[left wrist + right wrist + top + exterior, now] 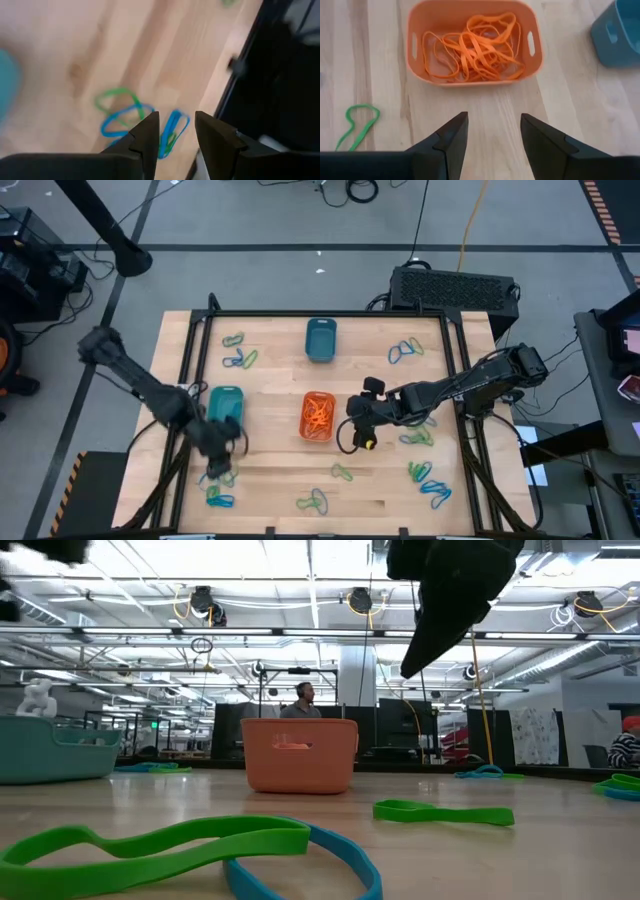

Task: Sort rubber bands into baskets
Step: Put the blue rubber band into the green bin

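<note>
High view: the left gripper hangs with jaws parted and empty over green and blue rubber bands near the table's front-left corner, beside the turquoise basket. The right gripper waits open and empty just beside the orange basket heaped with orange bands; the dark teal basket stands farther back.

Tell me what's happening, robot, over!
Left claw open above blue and green bands. Right claw open, empty, facing orange basket of orange bands. Nothing blocking.
</note>
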